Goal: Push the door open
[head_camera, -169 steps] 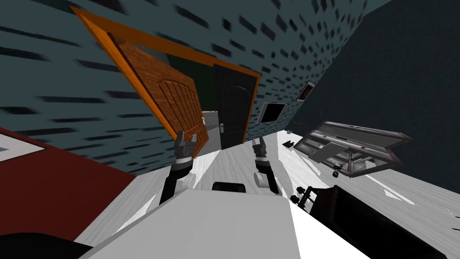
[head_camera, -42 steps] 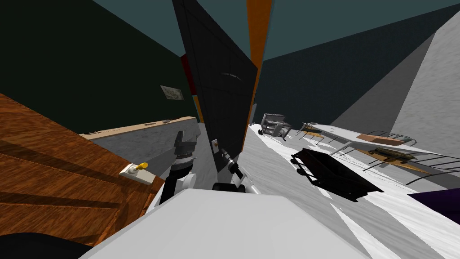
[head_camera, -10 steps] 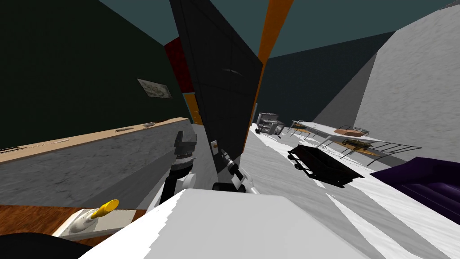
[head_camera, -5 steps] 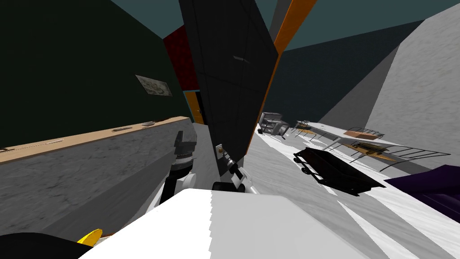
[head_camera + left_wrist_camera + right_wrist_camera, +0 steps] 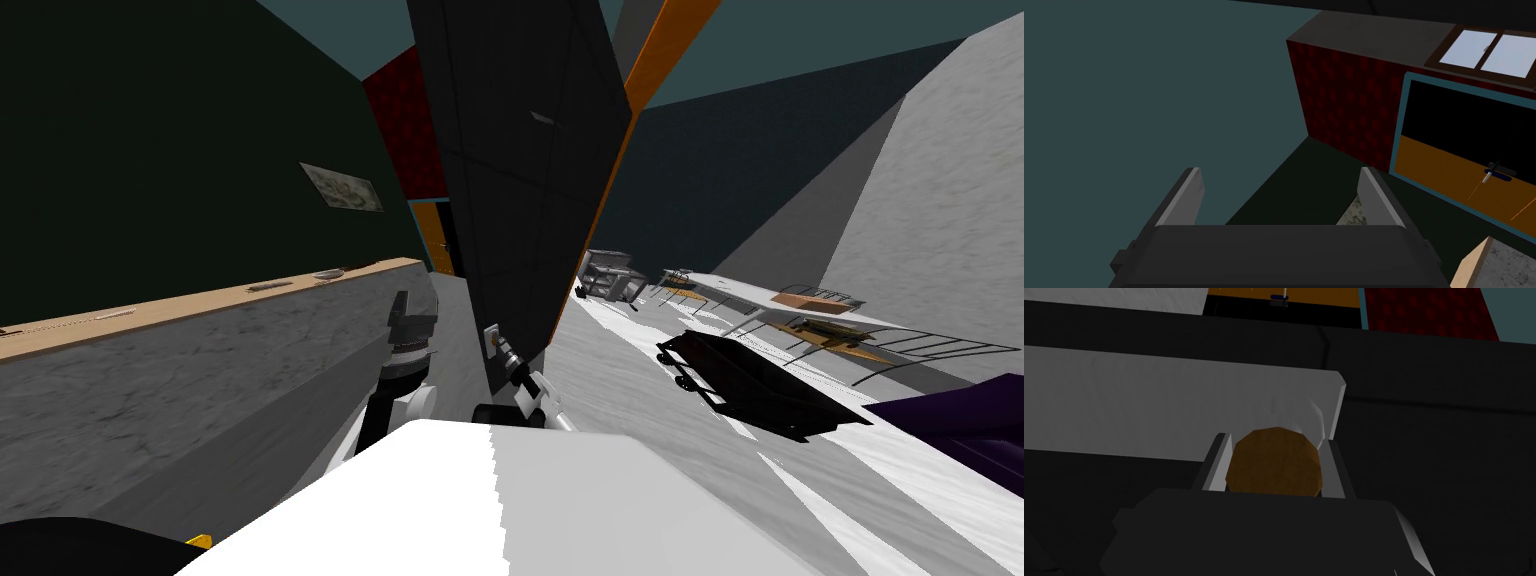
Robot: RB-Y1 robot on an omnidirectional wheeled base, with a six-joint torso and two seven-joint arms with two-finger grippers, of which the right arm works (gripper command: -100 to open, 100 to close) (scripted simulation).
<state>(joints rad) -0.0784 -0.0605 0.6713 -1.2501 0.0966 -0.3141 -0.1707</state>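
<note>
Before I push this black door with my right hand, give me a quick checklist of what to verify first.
1. Right gripper grip on the brown knob: ok, fingers press both its sides.
2. Black door free of the orange frame: ok, a gap seems to show near the top.
3. Left gripper clear of the door: ok, open and empty.
4. Black cart apart from the door: ok.
5. Space behind the door: cannot tell, hidden.

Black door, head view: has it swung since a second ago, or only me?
Yes. With the right gripper shut on its knob, the black door has swung further open: the gap between its top edge and the orange frame is wider.
</note>
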